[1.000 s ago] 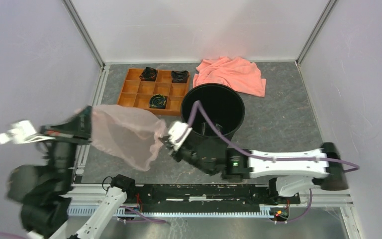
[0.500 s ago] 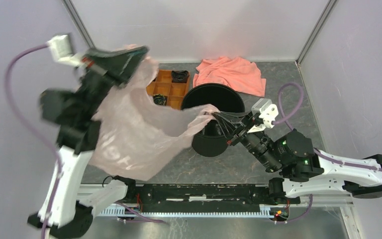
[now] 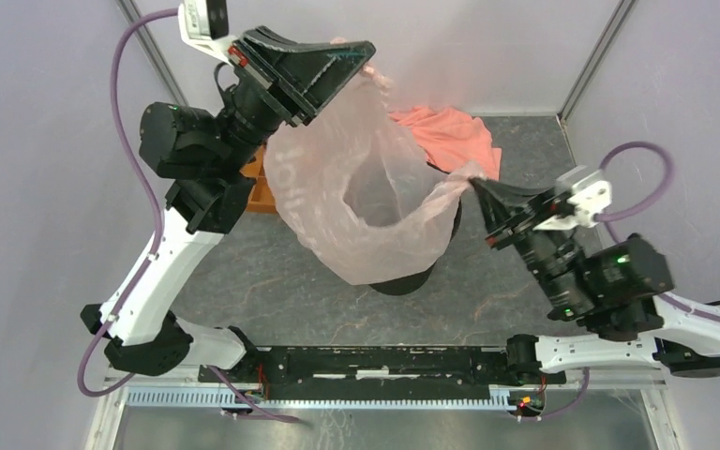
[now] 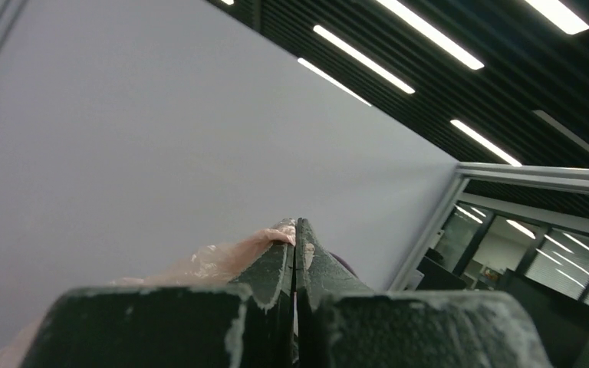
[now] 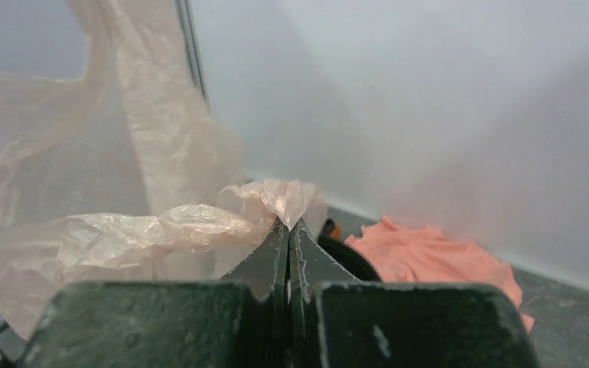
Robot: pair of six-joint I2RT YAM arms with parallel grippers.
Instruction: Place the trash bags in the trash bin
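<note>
The pale pink translucent trash bag (image 3: pixel 366 197) hangs stretched open in the air between both grippers, over the black trash bin (image 3: pixel 403 279), which shows mostly through and below the film. My left gripper (image 3: pixel 367 52) is raised high at the back and shut on the bag's far edge (image 4: pixel 230 257). My right gripper (image 3: pixel 476 185) is shut on the bag's right edge (image 5: pixel 199 222), above the bin's right rim. In the right wrist view the bin's rim (image 5: pixel 353 261) shows just behind the fingertips.
A salmon-orange cloth (image 3: pixel 450 136) lies at the back right of the bin; it also shows in the right wrist view (image 5: pixel 429 257). The orange compartment tray (image 3: pixel 255 183) is mostly hidden behind the left arm and the bag. Grey walls enclose the table.
My left gripper rose and swung right to the back with the bag's edge. My right gripper pulled its edge rightward, spreading the bag open over the bin.
</note>
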